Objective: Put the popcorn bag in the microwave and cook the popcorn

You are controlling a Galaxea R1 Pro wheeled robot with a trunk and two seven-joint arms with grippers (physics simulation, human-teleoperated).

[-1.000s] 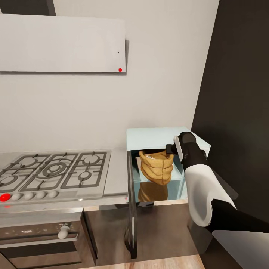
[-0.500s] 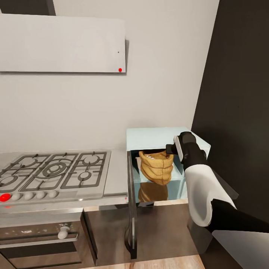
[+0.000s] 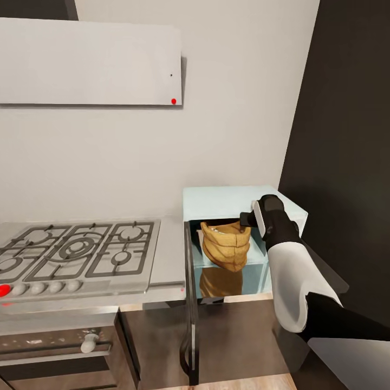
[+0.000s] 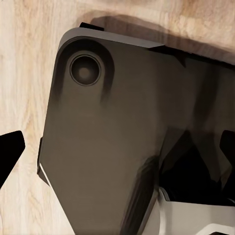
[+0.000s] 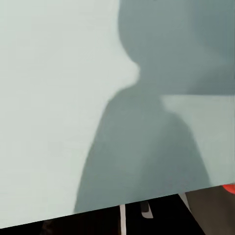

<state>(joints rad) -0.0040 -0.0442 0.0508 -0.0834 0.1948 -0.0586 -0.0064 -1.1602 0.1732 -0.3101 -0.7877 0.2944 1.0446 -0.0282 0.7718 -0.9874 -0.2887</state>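
Right gripper (image 3: pixel 245 219) at rim of popcorn bag (image 3: pixel 226 245), apparently pinching it; bag upright inside open microwave (image 3: pixel 216 199). Left gripper's state cannot be told. Best to set bag deeper, release cleanly, withdraw clear of door (image 3: pixel 190 303) before shutting it

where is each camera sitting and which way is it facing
Head view: from the robot's head, facing forward and down at the gas hob, the microwave with its door open, and the popcorn bag inside; the right arm reaches in, right gripper at the bag's rim.
Left wrist view: on the left arm, facing down at wood floor and the robot's dark base.
Right wrist view: on the right arm, facing a pale-blue wall of the microwave.
Shared: head and right wrist views both show the microwave.
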